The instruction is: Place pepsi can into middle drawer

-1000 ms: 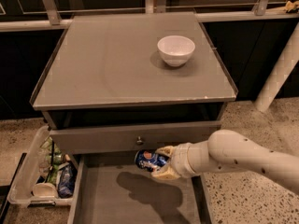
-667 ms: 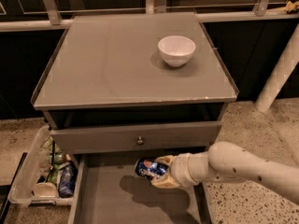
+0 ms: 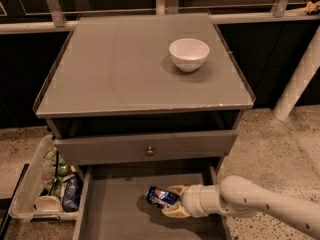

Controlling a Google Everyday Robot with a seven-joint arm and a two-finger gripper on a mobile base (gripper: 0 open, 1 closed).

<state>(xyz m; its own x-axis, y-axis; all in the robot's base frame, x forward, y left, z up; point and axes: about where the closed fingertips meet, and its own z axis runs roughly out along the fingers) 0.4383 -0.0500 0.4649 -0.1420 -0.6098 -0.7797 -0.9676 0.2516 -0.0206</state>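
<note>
Since the earlier frames, the pepsi can (image 3: 160, 196) and the gripper (image 3: 170, 201) have been brought lower and nearer the front of the middle drawer (image 3: 116, 215), with the arm (image 3: 260, 204) now entering low from the right. The middle drawer is found pulled out, and only the can and the gripper are seen over its bare grey floor. The can is gripped between the beige fingers (image 3: 175, 189), which are closed on its right end. Contact between can and floor cannot be confirmed. The can is held on its side, its long axis running roughly left to right across the drawer, with the free end pointed toward the left wall. The upper drawer front (image 3: 110, 148) with its knob (image 3: 150, 151) is noted shut. A white bowl (image 3: 189, 54) is seen on the cabinet top (image 3: 115, 69). A clear bin (image 3: 30, 186) of mixed items is recorded on the floor at left.
</note>
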